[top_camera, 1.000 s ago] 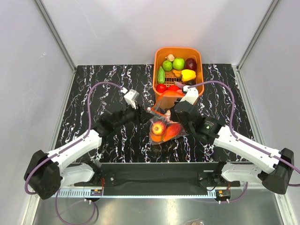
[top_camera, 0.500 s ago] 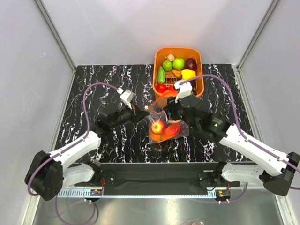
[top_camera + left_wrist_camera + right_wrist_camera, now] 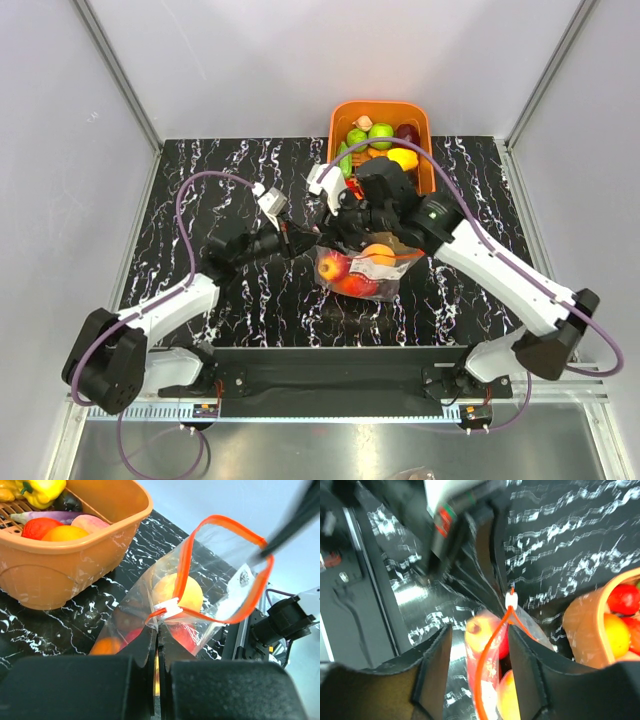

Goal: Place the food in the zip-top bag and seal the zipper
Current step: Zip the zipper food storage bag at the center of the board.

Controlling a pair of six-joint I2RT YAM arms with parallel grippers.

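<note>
The zip-top bag (image 3: 362,272) lies mid-table, holding food: a red-yellow fruit (image 3: 335,268) and an orange piece (image 3: 378,254). My left gripper (image 3: 300,243) is shut on the bag's corner, just below the zipper's white end piece (image 3: 166,610). In the left wrist view the zipper (image 3: 227,522) stands apart in an open loop, with a peach-yellow fruit (image 3: 175,592) inside. My right gripper (image 3: 350,225) hangs over the bag's mouth, open. In the right wrist view its fingers (image 3: 432,650) stand on either side of the zipper (image 3: 490,645) without touching it.
An orange basket (image 3: 425,120) with several more toy fruits and vegetables stands at the back, just behind the bag; it shows also in the left wrist view (image 3: 75,565). The black marbled table (image 3: 200,180) is bounded by grey walls.
My left gripper has shut on the bag's corner. My right gripper has opened, let go of the bag and swung left over its mouth. The bag has shifted slightly.
</note>
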